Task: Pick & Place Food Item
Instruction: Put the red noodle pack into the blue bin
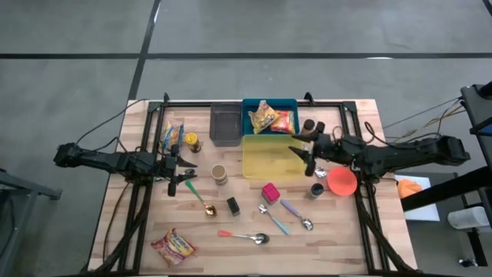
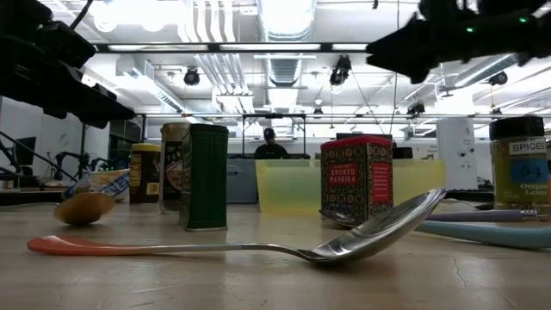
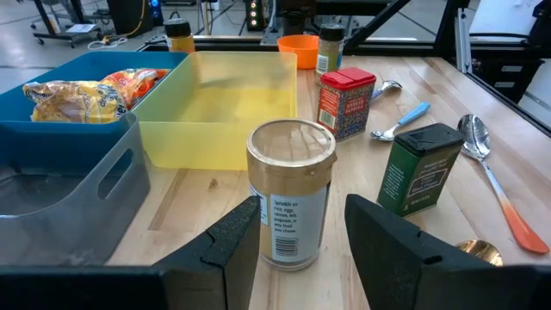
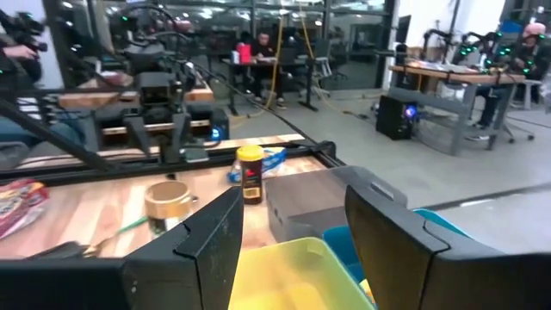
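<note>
Two food packets, one yellow (image 1: 262,118) and one orange-red (image 1: 282,121), lie in the blue bin (image 1: 247,123) at the far side; the left wrist view shows them too (image 3: 73,99). Another packet (image 1: 173,246) lies flat near the front left corner, and a fourth (image 1: 171,137) lies at the left. My left gripper (image 1: 187,175) stands open at the left, short of a brown-lidded jar (image 3: 291,202) that stands upright ahead of its fingers. My right gripper (image 1: 304,151) hangs open and empty above the right end of the yellow bin (image 1: 261,165).
A grey bin (image 1: 224,125) stands left of the blue one. On the front half of the table are a red tin (image 1: 270,191), a green tin (image 1: 233,205), an orange cup (image 1: 342,181), small spice jars (image 1: 191,142) and several spoons (image 1: 246,236).
</note>
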